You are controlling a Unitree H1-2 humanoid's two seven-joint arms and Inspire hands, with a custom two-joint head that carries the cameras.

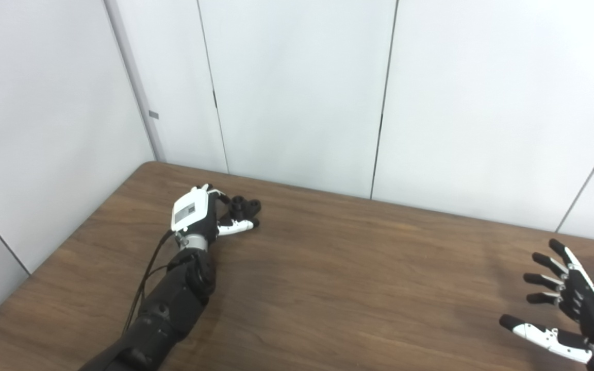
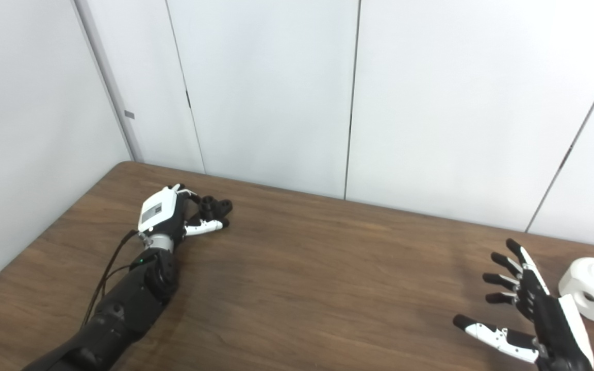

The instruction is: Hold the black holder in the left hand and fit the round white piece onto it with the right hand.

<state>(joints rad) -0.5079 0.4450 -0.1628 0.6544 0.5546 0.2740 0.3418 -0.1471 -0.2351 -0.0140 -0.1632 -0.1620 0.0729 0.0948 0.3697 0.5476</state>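
Observation:
The black holder (image 1: 244,207) lies on the brown table (image 1: 328,268) at the far left. My left hand (image 1: 201,214) is at it, fingers and thumb still open around it and closing, not yet gripping the holder on the table top. The round white piece (image 2: 593,289) with holes in it lies at the right edge of the table. My right hand (image 2: 526,314) is open with fingers spread, just left of the white piece and apart from it, holding nothing.
White wall panels (image 1: 297,93) stand close behind the table's far edge and along its left side. The wide middle of the table lies between the two hands.

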